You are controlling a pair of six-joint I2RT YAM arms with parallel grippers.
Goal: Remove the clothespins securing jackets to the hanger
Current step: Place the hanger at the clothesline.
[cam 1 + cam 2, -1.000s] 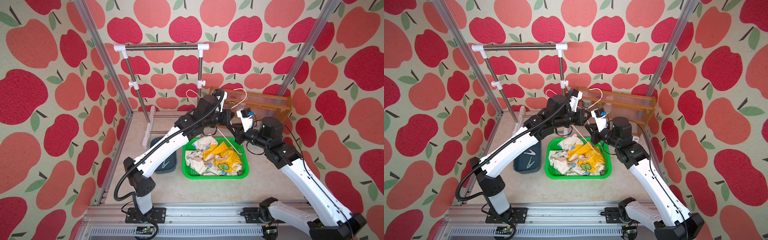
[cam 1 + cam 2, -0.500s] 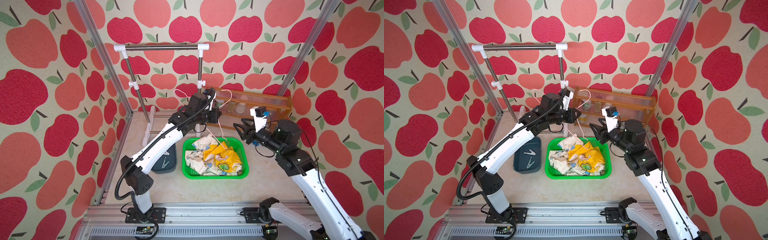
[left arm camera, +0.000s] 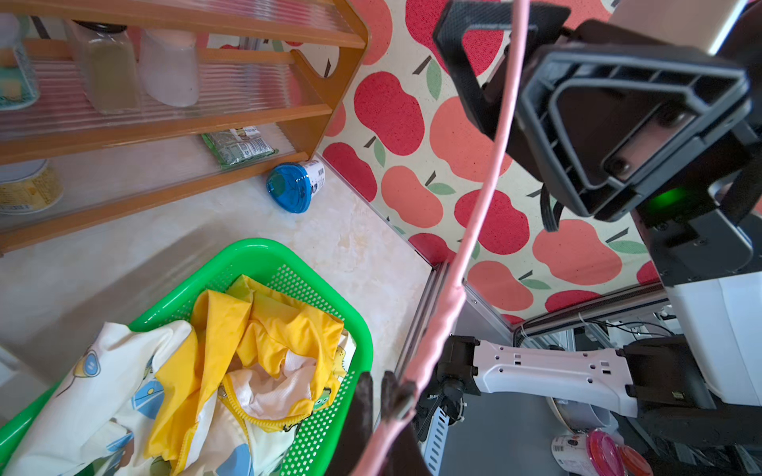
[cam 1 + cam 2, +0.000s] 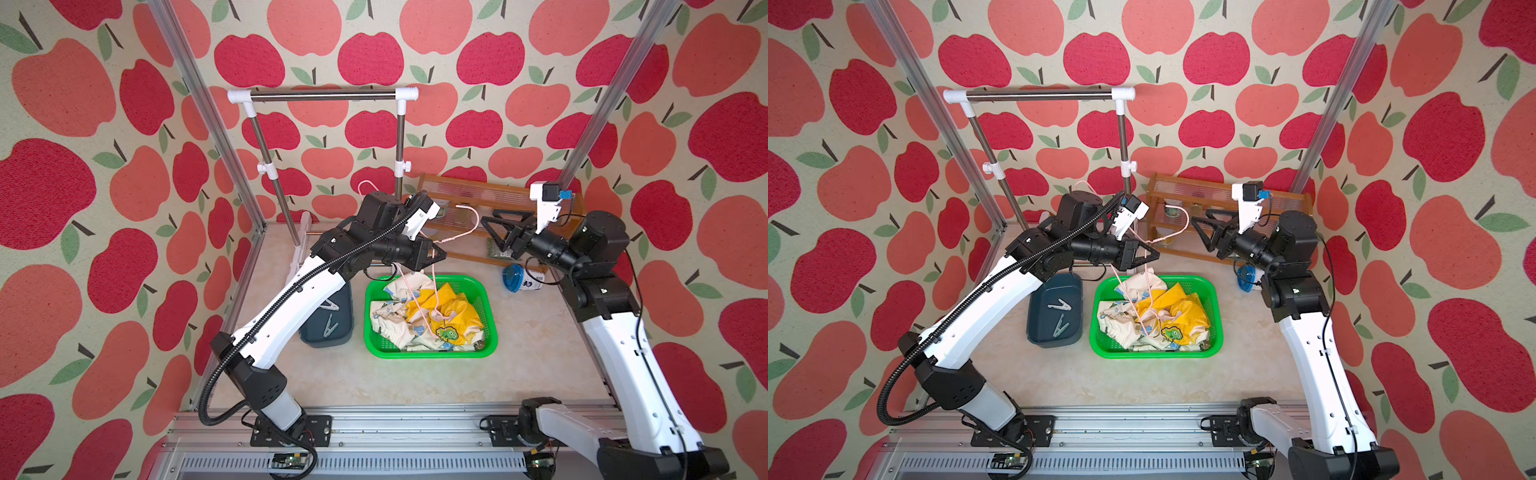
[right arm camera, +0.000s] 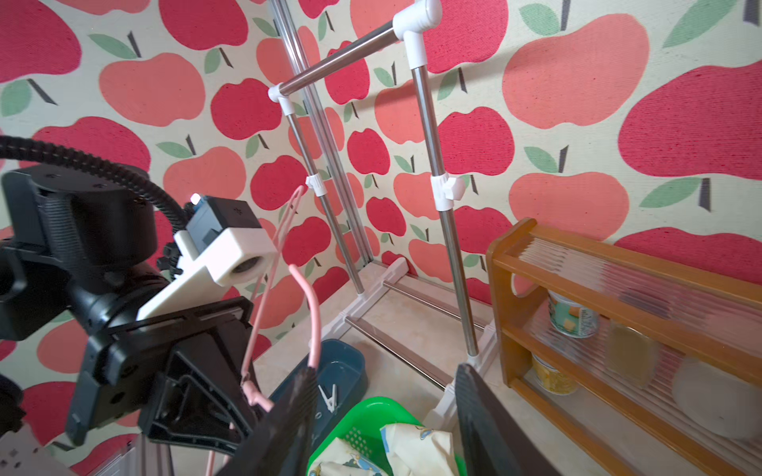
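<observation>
While the left hand (image 4: 440,254) is clamped shut on the twisted neck of the pale-pink hanger (image 3: 451,296), holding it up over the middle of the worktop (image 4: 415,382), the right hand (image 4: 493,232) faces it from just beside the hook, jaws standing well apart and gripping nothing. The hanger's lower wires hang in the air above the cream dinosaur-print jacket (image 4: 457,311), which lies crumpled in a green basket (image 4: 428,353) at mid-worktop; no wire is caught in the cloth. Both pale-blue clothespins (image 4: 1060,306) lie in a dark bin (image 4: 1054,338) just beside the basket, on the side toward the worktop's left edge, apart from jacket and hanger alike; the steel rack (image 4: 324,96) stands bare at the far left corner.

By the look of it the unclipping itself is done, and the step in hand is disposing of the bare hanger. The next move would seem to call for carrying the hanger away from over the basket; or else for the right hand to close on the hook and take it over, which needs the thin wire brought squarely between its jaws before the left lets go.
</observation>
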